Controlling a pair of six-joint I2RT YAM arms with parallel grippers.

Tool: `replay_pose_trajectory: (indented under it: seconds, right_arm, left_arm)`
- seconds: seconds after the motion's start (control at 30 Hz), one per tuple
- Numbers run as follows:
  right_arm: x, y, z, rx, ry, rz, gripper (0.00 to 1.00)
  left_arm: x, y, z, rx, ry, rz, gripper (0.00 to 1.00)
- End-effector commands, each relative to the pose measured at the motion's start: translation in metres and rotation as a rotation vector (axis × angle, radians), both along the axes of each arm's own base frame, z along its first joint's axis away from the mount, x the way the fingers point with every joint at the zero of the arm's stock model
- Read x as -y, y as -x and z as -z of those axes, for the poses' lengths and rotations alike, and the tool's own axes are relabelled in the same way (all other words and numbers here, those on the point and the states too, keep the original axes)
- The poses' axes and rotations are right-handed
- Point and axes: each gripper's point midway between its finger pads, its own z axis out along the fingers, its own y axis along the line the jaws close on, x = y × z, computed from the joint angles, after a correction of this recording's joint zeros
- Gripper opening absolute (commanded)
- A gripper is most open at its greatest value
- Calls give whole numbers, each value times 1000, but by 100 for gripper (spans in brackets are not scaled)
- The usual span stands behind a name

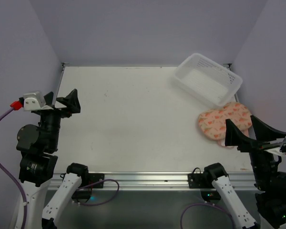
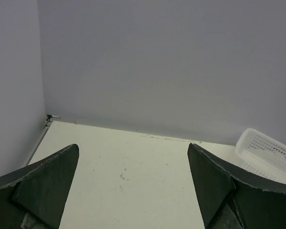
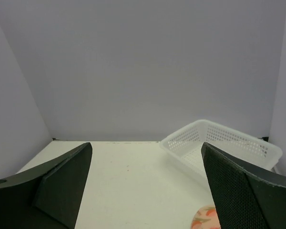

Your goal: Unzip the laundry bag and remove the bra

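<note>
The laundry bag (image 1: 224,122) lies flat on the right side of the desk (image 1: 133,119), its orange-patterned outer face up. From the top view we cannot tell how far its zipper is drawn. Its far edge sits just beside the near rim of a white slotted basket (image 1: 209,78), which stands at an angle in the far right corner. In the right wrist view only a small patch of the bag (image 3: 203,221) shows at the bottom edge, with the basket (image 3: 219,143) beyond it.

Our right hand (image 1: 242,127) is raised on the bag's near side, fingers spread wide and gripping nothing; from above its left finger overlaps the bag's near rim, though it does not touch it. Our left hand (image 1: 62,99) is well apart at the left edge of the desk, likewise spread wide with nothing between its fingers.
</note>
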Motion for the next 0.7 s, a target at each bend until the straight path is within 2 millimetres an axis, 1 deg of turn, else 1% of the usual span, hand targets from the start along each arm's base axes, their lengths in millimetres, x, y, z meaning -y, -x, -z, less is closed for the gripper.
replay_pose_trajectory:
  seconds: [0.0,0.03,0.1,0.13,0.2,0.23,0.27,0.3,0.37,0.4,0.47,0.5,0.53,0.57,0.6,0.67]
  right_arm:
    - [4,1,7,-23,-10,16,99]
    - [2,-3,11,-45,-26,10,99]
    - [0,-10,21,-90,-44,10,99]
    - [-3,-18,30,-134,-75,2,99]
    - [-7,-28,44,-208,-130,4,99]
    - [-10,-34,53,-247,-142,0,99]
    - [-14,-44,63,-302,-145,-1,99]
    - [-18,-50,75,-362,-176,-6,99]
    - [-25,-63,98,-462,-180,-5,99]
    - [-30,-73,115,-540,-168,5,99]
    - [-35,-85,141,-647,-138,15,99]
    - [-40,-97,163,-749,-99,24,99]
    - [-44,-102,175,-811,-80,24,99]
    - [-46,-107,186,-871,-62,34,99]
    - [-49,-117,209,-990,-25,58,99]
    - [-46,-127,232,-1092,14,112,99]
  left_arm:
    - [3,-9,9,-28,15,8,100]
    - [4,-12,11,-40,15,8,100]
    - [3,-19,24,-81,22,-5,100]
    - [5,-26,37,-134,19,-8,100]
    - [8,-32,50,-189,24,-1,100]
    - [10,-36,61,-231,21,1,100]
    - [11,-38,66,-251,22,2,100]
    - [11,-41,73,-273,27,1,100]
    - [13,-45,85,-310,25,1,100]
    - [14,-46,91,-327,24,6,100]
    - [16,-50,102,-360,20,13,100]
    - [17,-51,108,-378,13,13,100]
    - [18,-55,120,-416,5,15,100]
    - [19,-57,124,-431,2,19,100]
    - [21,-58,130,-455,-3,22,100]
    - [24,-64,138,-488,-9,33,100]
